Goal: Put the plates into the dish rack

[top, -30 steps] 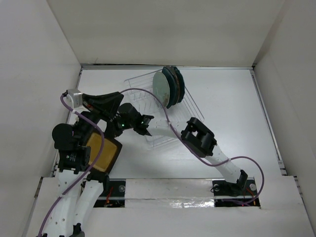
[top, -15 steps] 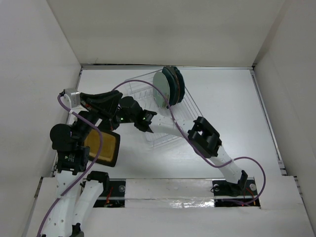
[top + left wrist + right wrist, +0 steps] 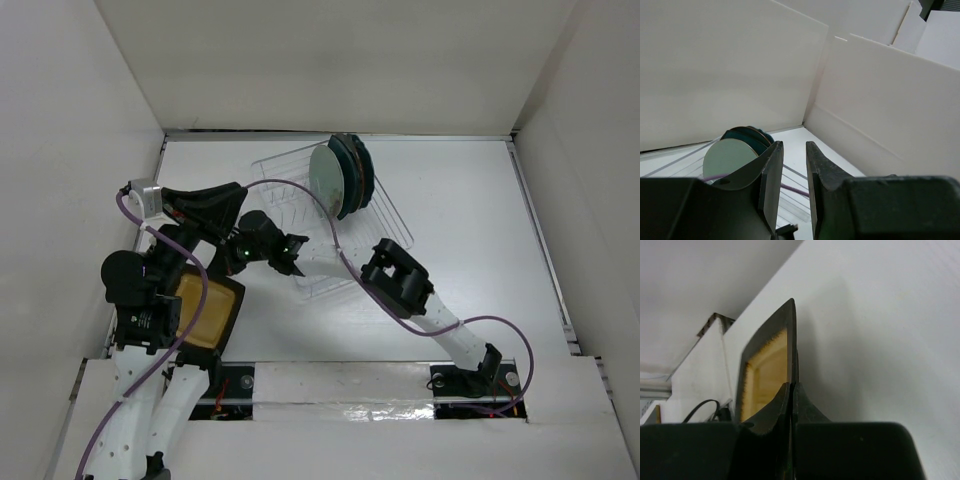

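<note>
My right gripper (image 3: pixel 232 272) is shut on the rim of the square mustard-yellow plate (image 3: pixel 208 312), holding it at the near left beside the left arm. In the right wrist view the plate (image 3: pixel 767 365) stands edge-on in the closed gripper (image 3: pixel 791 386). The clear dish rack (image 3: pixel 385 215) lies at the back centre. It holds a pale green plate (image 3: pixel 328 180) upright with dark teal plates (image 3: pixel 355 168) behind it. My left gripper (image 3: pixel 238 198) hovers left of the rack, open and empty. The left wrist view shows its gripper (image 3: pixel 792 145), the green plate (image 3: pixel 730 156) and the teal plates (image 3: pixel 747 134).
White walls enclose the table on the left, back and right. A purple cable (image 3: pixel 330 225) runs along the right arm over the rack's near end. The left arm's body (image 3: pixel 140 300) stands close to the held plate.
The right arm swung slightly right and back left, tilting the mustard plate; its yellow face still shows. The left arm has barely moved.
</note>
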Controlling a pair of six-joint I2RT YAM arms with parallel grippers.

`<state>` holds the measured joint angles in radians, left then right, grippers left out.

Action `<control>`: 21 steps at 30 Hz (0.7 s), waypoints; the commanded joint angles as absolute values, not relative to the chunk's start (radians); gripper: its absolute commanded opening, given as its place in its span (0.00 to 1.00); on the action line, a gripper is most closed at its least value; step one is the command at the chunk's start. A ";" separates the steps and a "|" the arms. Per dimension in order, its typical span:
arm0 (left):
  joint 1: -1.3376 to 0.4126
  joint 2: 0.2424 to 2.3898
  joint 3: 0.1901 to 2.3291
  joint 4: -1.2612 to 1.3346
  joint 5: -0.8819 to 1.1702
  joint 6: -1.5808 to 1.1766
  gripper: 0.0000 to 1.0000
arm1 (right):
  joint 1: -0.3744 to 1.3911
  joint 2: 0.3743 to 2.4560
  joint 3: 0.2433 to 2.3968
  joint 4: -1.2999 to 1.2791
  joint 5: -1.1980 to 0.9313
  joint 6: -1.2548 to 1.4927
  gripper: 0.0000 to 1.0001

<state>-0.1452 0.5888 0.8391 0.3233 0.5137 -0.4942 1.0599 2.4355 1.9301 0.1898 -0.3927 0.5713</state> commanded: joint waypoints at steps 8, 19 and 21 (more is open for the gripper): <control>-0.152 0.595 0.825 0.360 0.506 -0.477 0.22 | 1.068 2.533 2.013 0.106 -0.331 0.505 0.00; -0.152 0.597 0.810 0.357 0.503 -0.477 0.22 | 1.068 2.534 1.962 0.018 -0.376 0.477 0.29; -0.152 0.594 0.807 0.357 0.503 -0.479 0.22 | 1.068 2.525 1.939 0.018 -0.382 0.476 0.33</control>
<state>-0.1452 0.5945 0.8108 0.3153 0.5060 -0.4900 1.0607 2.5275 1.9671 0.0856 -0.3645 0.5156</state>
